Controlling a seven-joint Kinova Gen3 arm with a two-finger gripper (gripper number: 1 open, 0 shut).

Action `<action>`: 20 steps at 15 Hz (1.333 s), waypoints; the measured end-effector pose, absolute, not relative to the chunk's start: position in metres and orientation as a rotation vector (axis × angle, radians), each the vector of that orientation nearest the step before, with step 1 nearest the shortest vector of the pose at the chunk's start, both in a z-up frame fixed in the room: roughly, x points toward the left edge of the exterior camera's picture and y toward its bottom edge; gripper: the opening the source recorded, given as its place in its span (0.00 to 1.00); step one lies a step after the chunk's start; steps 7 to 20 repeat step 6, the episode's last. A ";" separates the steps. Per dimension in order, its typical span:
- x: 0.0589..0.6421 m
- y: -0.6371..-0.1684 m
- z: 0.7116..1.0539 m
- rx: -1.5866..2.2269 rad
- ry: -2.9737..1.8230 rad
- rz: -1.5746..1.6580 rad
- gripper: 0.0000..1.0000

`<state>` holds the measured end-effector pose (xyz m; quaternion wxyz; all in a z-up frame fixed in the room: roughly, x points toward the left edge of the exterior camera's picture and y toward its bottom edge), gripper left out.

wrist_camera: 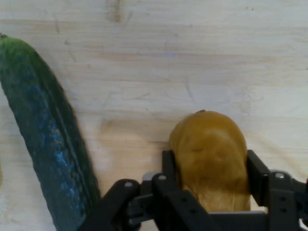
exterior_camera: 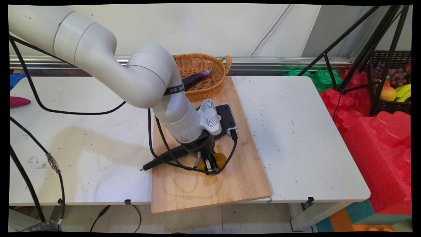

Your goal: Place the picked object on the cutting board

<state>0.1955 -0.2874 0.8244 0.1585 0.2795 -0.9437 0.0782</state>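
Note:
My gripper (exterior_camera: 210, 166) is down on the wooden board (exterior_camera: 243, 177), pointing straight at it. In the hand view its two fingers (wrist_camera: 168, 163) hug both sides of a yellow-brown potato (wrist_camera: 209, 144) that lies on the board; the gripper (wrist_camera: 211, 159) is shut on it. In the main view the potato (exterior_camera: 219, 160) shows only as a yellow patch beside the fingers. A long dark green cucumber (wrist_camera: 48, 144) lies on the board to the hand view's left, apart from the potato; in the main view the arm partly hides it.
A wicker basket (exterior_camera: 218, 64) with a purple eggplant (exterior_camera: 197, 78) stands at the board's far end. A pink object (exterior_camera: 18, 101) lies at the table's left edge. Right of the table are red foam blocks (exterior_camera: 378, 138), a tripod (exterior_camera: 361, 49) and a fruit crate (exterior_camera: 394, 85).

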 end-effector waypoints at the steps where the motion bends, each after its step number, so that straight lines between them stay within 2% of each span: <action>1: 0.196 -0.287 0.824 0.794 -2.700 0.223 0.00; 2: 0.196 -0.286 0.823 0.786 -2.701 0.221 0.00; 3: 0.196 -0.286 0.822 0.779 -2.702 0.222 1.00; 20: 0.197 -0.284 0.823 0.757 -2.700 0.223 1.00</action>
